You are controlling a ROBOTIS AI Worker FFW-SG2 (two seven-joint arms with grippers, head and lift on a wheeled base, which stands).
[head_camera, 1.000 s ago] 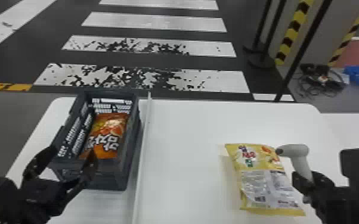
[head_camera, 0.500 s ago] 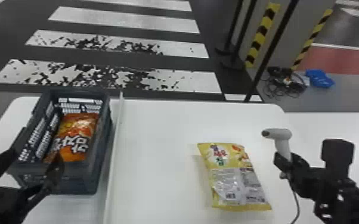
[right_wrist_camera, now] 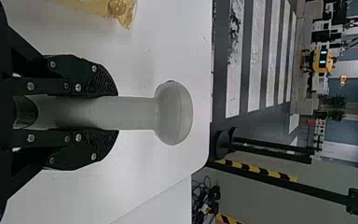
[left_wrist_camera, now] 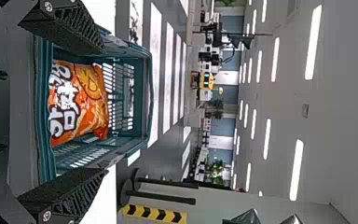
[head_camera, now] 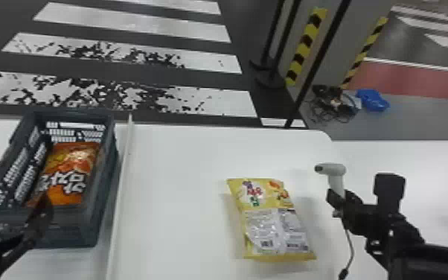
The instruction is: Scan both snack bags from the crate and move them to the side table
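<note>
My left gripper (head_camera: 11,208) is at the near end of the crate (head_camera: 106,201), fingers spread. In the left wrist view the left gripper (left_wrist_camera: 67,112) stands open, with the orange snack bag (left_wrist_camera: 81,100) lying in the crate beyond it. The head view has that orange bag (head_camera: 69,173) too, on the crate floor. A yellow snack bag (head_camera: 271,219) lies flat on the white table, printed label up. To its right my right gripper (head_camera: 338,201) holds the scanner (head_camera: 331,170) upright. From the right wrist, my right gripper (right_wrist_camera: 109,113) is closed around the handle of the scanner (right_wrist_camera: 172,113).
A thin raised white strip (head_camera: 121,186) runs along the table (head_camera: 182,167) between crate and yellow bag. Another white table (head_camera: 420,160) adjoins on the right. The scanner's cable (head_camera: 350,242) hangs below the right gripper. Black poles stand behind the tables.
The head view has swung to the right, so crate, bags and tables appear shifted left. The scanner, still held, now sits lower off the yellow bag's right side than at first.
</note>
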